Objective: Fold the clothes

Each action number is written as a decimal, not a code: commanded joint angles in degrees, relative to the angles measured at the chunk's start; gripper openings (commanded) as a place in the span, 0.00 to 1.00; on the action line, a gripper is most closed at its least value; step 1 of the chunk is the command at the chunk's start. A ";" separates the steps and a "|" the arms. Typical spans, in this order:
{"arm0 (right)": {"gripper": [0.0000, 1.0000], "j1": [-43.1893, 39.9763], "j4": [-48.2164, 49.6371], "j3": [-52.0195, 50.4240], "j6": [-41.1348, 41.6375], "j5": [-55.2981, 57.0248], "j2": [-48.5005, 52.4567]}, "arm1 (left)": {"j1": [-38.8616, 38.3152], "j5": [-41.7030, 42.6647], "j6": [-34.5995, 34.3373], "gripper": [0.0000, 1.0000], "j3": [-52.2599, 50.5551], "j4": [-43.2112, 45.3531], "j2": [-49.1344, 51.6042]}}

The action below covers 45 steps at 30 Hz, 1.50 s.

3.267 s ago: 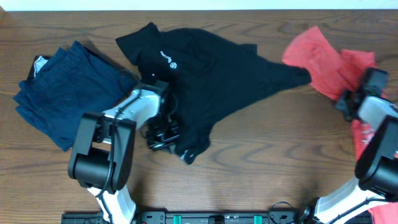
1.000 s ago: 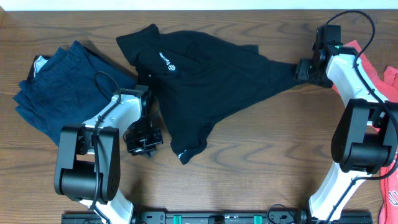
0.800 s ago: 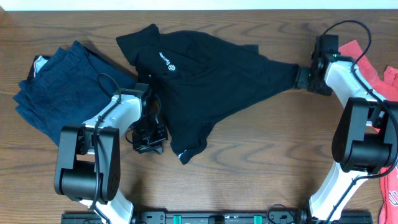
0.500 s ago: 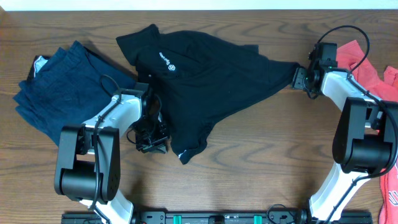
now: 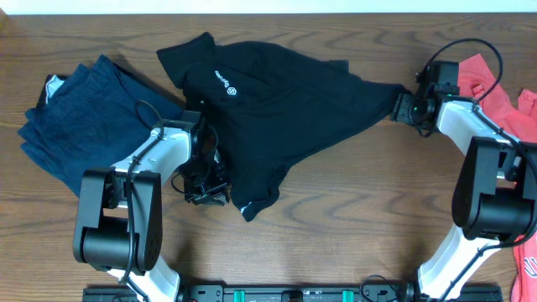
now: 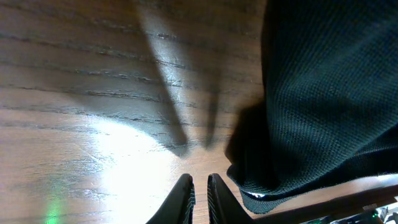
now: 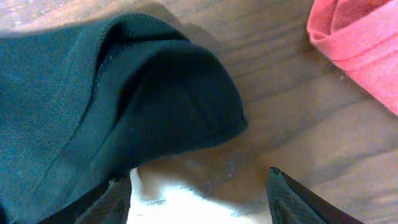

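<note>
The black T-shirt [image 5: 285, 109] lies spread and creased on the wooden table, its white logo [image 5: 228, 84] facing up. My left gripper [image 5: 208, 190] is low on the table just left of the shirt's lower hem. In the left wrist view its fingers [image 6: 199, 190] are shut with nothing between them, and the hem [image 6: 311, 106] lies to their right. My right gripper [image 5: 403, 106] is at the shirt's right sleeve tip. In the right wrist view it [image 7: 205, 196] is wide open, with the sleeve [image 7: 124, 93] just ahead of the fingers and not gripped.
A navy garment [image 5: 84, 126] lies crumpled at the left. A red garment [image 5: 495, 92] lies at the right edge, behind the right arm, and shows in the right wrist view [image 7: 367, 43]. A black rail [image 5: 285, 294] runs along the table's front edge.
My right arm swung in from the red garment and has moved left to the black shirt's sleeve tip. My left gripper is still near the shirt's hem.
</note>
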 commanded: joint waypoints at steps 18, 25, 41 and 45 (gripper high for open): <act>0.66 -0.96 4.94 -0.35 5.35 0.31 6.78 | 0.13 0.81 0.50 0.12 -0.66 -0.26 -0.44; 0.51 -1.11 5.84 -0.33 5.35 3.10 6.78 | 0.13 0.81 0.50 0.12 -0.66 -0.22 -0.44; 0.50 2.43 6.34 -0.35 4.26 1.66 7.17 | 0.13 0.81 0.52 0.12 -0.66 -0.26 -0.44; 0.11 2.36 4.33 -0.35 4.26 4.59 7.19 | 0.13 0.81 0.52 0.12 -0.66 -0.26 -0.44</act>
